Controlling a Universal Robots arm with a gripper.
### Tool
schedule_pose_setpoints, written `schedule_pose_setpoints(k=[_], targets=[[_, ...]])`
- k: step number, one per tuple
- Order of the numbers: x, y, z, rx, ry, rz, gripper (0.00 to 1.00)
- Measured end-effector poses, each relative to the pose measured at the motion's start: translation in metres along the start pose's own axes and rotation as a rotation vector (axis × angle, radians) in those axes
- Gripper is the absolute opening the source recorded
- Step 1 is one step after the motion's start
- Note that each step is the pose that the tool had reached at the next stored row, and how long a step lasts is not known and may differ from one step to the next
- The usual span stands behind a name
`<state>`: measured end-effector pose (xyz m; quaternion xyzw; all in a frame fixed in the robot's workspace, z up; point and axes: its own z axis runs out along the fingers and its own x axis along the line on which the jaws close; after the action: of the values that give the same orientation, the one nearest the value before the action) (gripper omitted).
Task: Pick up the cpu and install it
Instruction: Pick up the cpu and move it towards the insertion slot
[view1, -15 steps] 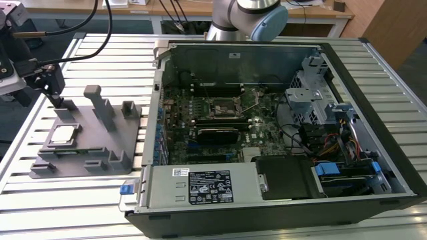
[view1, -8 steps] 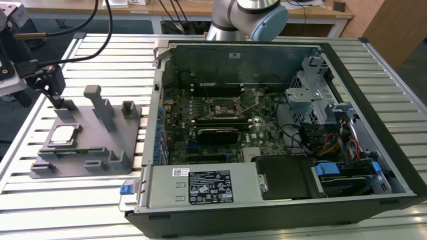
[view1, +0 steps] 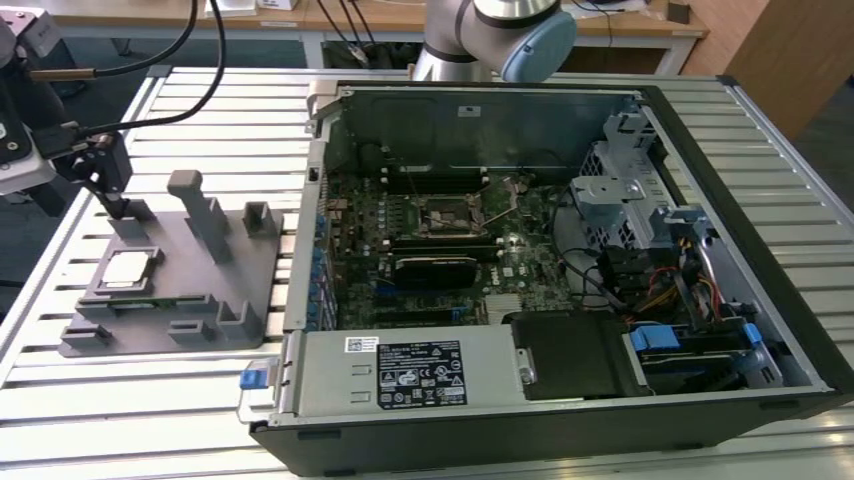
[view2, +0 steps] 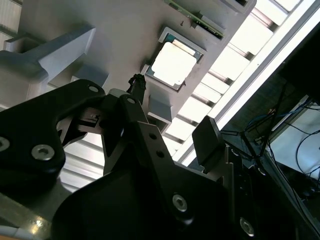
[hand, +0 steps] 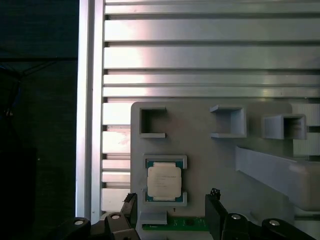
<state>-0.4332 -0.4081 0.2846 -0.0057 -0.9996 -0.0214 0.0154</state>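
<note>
cpu (view1: 127, 268): flat silvery-white square chip, darker rim, lying level in recess of grey holder tray (view1: 187, 285).

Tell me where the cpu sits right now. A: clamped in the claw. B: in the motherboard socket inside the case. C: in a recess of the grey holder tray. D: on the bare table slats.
C: in the first wrist view the cpu lies flat in a recess of the grey holder tray, and the open claw near it holds nothing.
</note>
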Motion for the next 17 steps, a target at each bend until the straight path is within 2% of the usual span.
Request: schedule_pose_setpoints(k=[17], targets=[[-0.0002,-0.0002,0.0052,0.0000,0.0000,0.000,0.65]])
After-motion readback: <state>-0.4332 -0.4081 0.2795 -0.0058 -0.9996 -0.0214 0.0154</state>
